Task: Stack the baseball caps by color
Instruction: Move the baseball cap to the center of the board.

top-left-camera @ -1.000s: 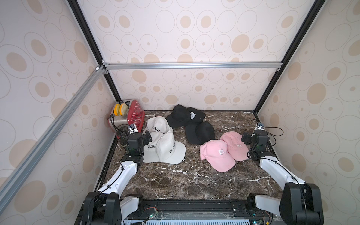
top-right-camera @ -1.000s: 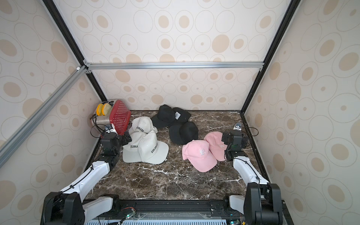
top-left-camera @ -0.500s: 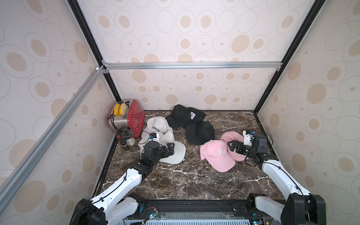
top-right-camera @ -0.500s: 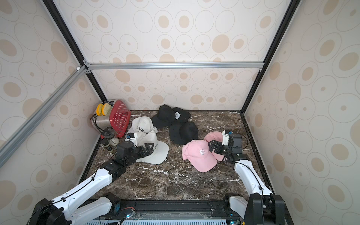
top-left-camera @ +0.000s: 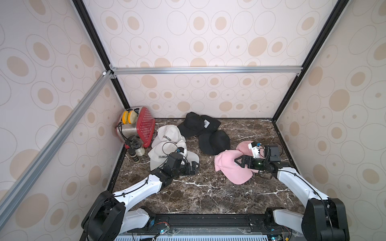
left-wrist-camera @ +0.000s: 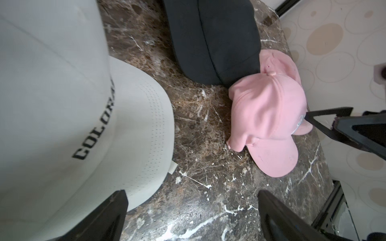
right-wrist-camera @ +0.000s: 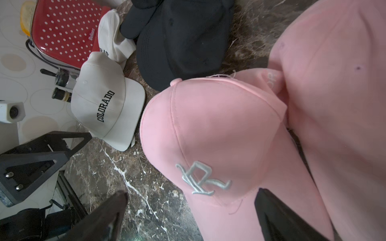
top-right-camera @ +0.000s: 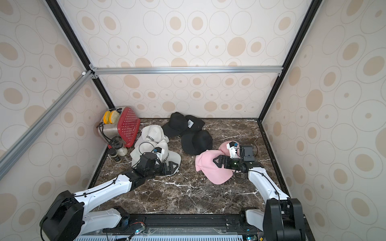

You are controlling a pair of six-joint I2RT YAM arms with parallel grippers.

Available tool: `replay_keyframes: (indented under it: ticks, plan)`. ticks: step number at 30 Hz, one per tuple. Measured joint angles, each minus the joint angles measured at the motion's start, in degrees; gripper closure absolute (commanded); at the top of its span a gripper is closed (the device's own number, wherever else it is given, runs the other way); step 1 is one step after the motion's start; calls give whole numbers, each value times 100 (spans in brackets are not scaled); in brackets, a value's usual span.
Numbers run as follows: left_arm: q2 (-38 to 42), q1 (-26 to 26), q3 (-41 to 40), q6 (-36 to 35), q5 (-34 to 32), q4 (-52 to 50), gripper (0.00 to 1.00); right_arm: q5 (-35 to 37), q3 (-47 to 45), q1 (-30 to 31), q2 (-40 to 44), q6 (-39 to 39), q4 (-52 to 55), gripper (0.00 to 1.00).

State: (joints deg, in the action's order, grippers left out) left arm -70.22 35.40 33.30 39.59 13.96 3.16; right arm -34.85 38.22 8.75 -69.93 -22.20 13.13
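Left tool [top-left-camera: 195, 168] spread wide beside white cap [top-left-camera: 155, 151] — right tool [top-left-camera: 238, 161] spread too, seemingly just above front pink cap [top-left-camera: 227, 168].

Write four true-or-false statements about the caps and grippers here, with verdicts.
1. The left gripper and right gripper are both open and empty. True.
2. The pink caps lie beside the toaster. False: the white caps lie there; the pink ones are on the robot's right.
3. One black cap bears a white patch. True.
4. The white caps read "TEXAS". False: they read "COLORADO".
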Motion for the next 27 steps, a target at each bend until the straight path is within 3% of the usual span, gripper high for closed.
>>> replay_keyframes:
  ticks: [8, 16, 22, 27]
  plan:
    - [-234, 181, 55, -24, 144, 267, 1, 105, 83, 151, -448, 308, -157, 0]
    - [-422, 186, 55, -22, 249, 479, 1, 289, -120, 442, -319, 269, -116, 0]
    - [-597, 186, 55, -13, 367, 686, 1, 247, -391, 1200, -234, -166, -229, 0]
    - [-629, 186, 55, -11, 424, 730, 1, 844, -369, 1709, 122, -256, 144, 0]
